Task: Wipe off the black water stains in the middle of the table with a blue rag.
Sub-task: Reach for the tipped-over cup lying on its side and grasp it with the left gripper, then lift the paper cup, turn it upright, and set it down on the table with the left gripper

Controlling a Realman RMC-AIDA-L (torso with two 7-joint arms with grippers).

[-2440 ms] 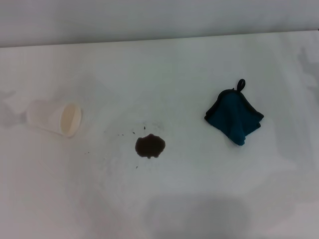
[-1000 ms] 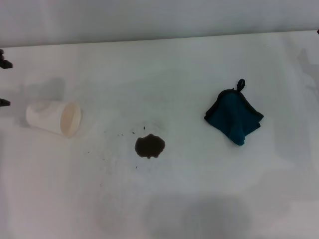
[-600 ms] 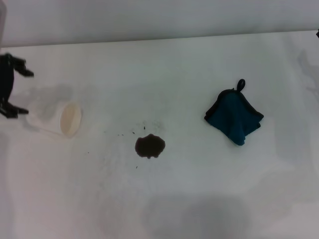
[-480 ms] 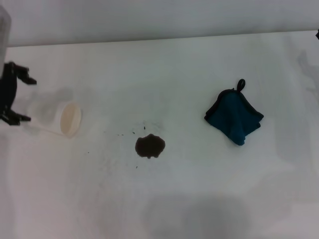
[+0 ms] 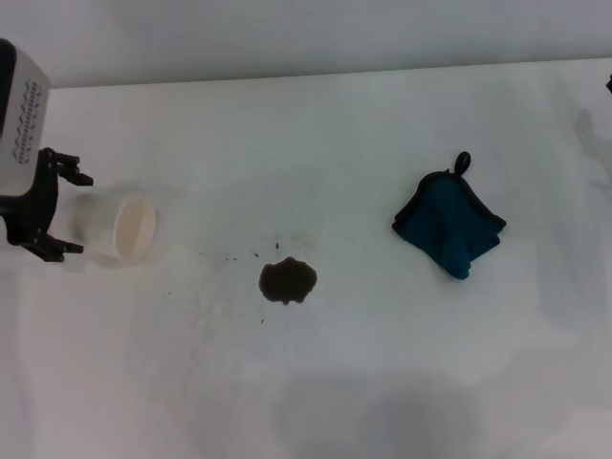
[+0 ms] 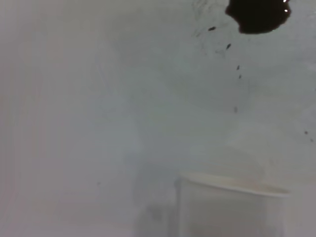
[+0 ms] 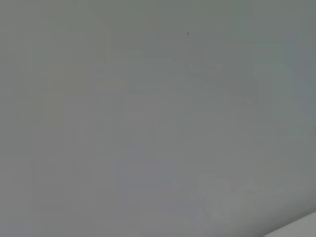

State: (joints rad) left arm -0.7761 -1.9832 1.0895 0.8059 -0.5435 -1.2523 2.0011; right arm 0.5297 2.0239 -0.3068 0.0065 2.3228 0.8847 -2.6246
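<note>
White paper cup [image 5: 113, 228] on its side now has the left gripper [image 5: 65, 212] at its base, fingers apart, newly arrived from the left edge. Blue rag [image 5: 448, 224] lies untouched, well right of the stain [image 5: 287, 280]. Wiping not begun; right gripper unseen.

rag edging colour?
Black, around the teal-blue rag, with a black loop at one corner. Head view shows it best.

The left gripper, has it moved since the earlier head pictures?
Yes. The left gripper has come in from the table's left edge toward the tipped white paper cup, its open jaws now beside the cup's base.
</note>
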